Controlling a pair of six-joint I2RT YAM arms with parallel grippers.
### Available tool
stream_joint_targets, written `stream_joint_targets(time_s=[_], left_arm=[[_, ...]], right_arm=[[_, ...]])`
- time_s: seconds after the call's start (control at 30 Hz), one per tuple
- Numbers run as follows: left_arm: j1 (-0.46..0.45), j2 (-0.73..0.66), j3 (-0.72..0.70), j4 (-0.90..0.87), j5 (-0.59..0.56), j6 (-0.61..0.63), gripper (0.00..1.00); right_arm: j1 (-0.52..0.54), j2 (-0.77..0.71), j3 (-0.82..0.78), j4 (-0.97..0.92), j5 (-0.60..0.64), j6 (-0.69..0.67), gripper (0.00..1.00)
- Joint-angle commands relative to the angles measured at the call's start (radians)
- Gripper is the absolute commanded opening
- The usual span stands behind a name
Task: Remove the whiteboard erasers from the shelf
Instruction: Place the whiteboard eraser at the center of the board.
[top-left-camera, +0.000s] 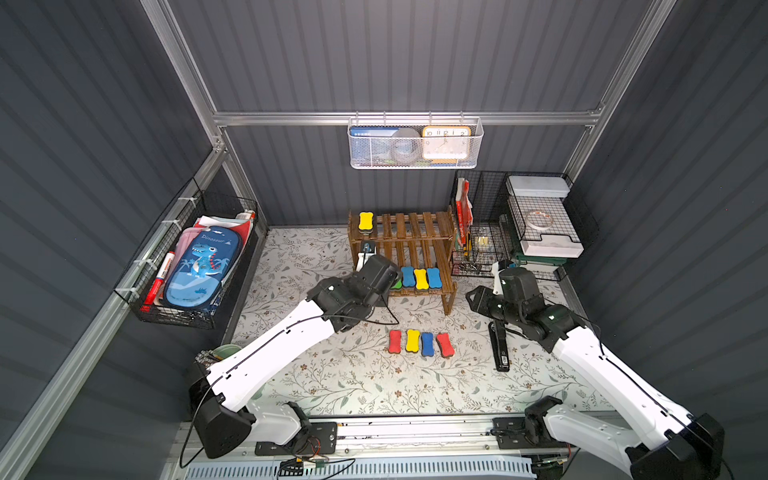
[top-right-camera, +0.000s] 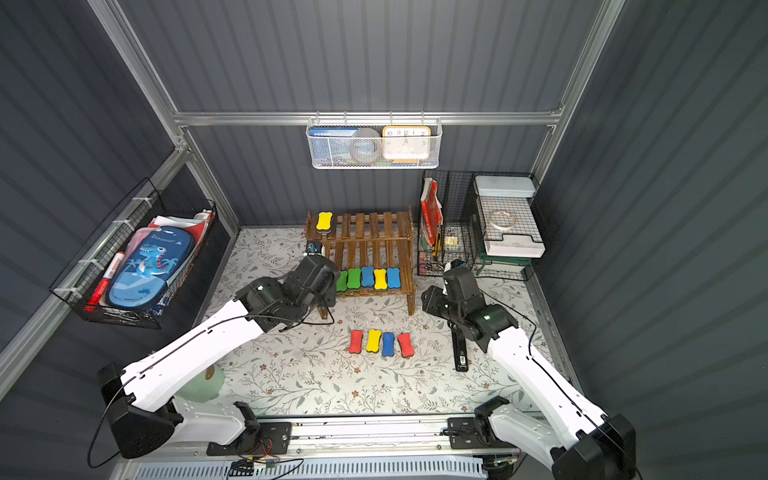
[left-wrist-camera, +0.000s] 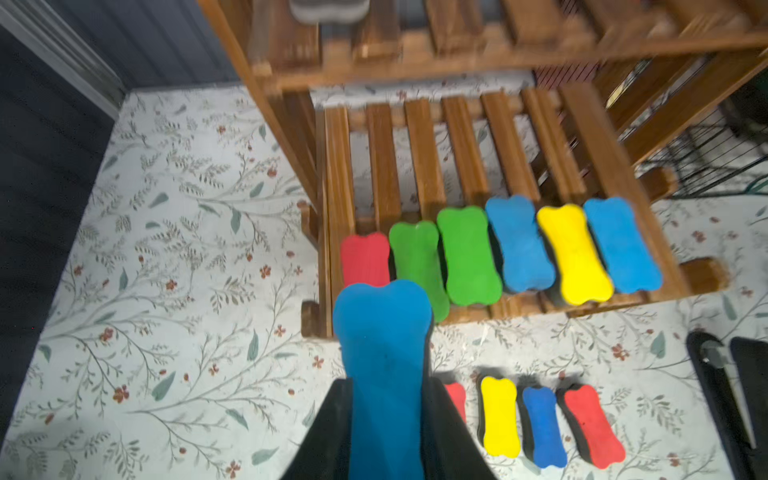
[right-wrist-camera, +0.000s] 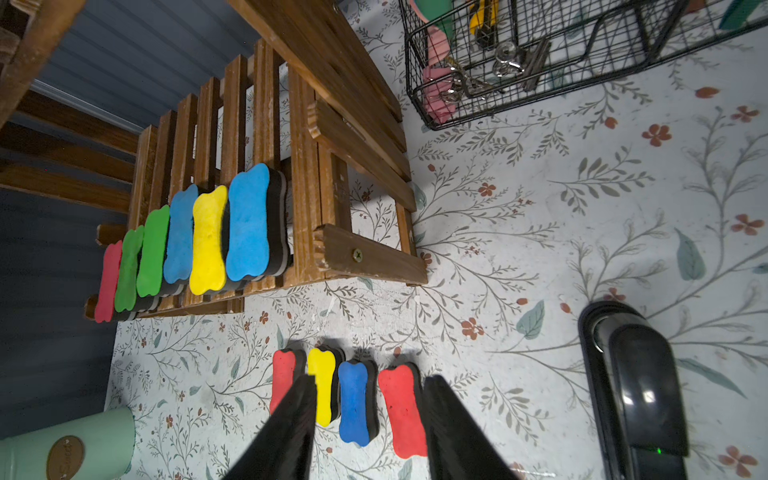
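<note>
Six erasers (left-wrist-camera: 469, 257) are lying on the lower tier of the shelf (left-wrist-camera: 422, 158); left fingers (left-wrist-camera: 328, 428) are gripping a blue eraser (left-wrist-camera: 384, 353) at its front, best carrying it level to the bench (left-wrist-camera: 166, 249); right fingers (right-wrist-camera: 291, 428) are hanging apart, empty

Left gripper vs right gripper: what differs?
Left gripper: jaws clamp a blue eraser; right gripper: jaws open, empty. Left gripper is at the front of the shelf; right gripper hangs off its end, by the wire organiser. Both have black jaws.

Dark grey ribbed walls (top-left-camera: 415, 54) all round, aluminium frame rails (top-left-camera: 291, 118), and a leafy floral-print tabletop (top-left-camera: 353, 386) underneath, evenly lit.
</note>
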Motion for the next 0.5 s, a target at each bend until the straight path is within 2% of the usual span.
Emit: stream_joint_targets(time_s=[0.0,0.17,0.27,0.47], left_arm=[[-0.014,-0.022,-0.138,0.025,0.052,-0.132,0.29],[-0.018,0.009,-0.322,0.142,0.136,-0.206,0.29],[-0.021,0.04,-0.394,0.224,0.168,-0.209,0.29],[-0.02,0.14,-0.432,0.304,0.193,-0.207,0.28]], right_arm=[[-0.003,-0.002,0.007,0.009,-0.002,0.009,0.46],[-0.005,-0.008,0.005,0.001,0.007,0.009,0.46],[-0.005,-0.008,0.008,-0.004,0.01,0.008,0.46],[-0.005,-0.007,0.022,-0.012,0.013,0.005,0.46]])
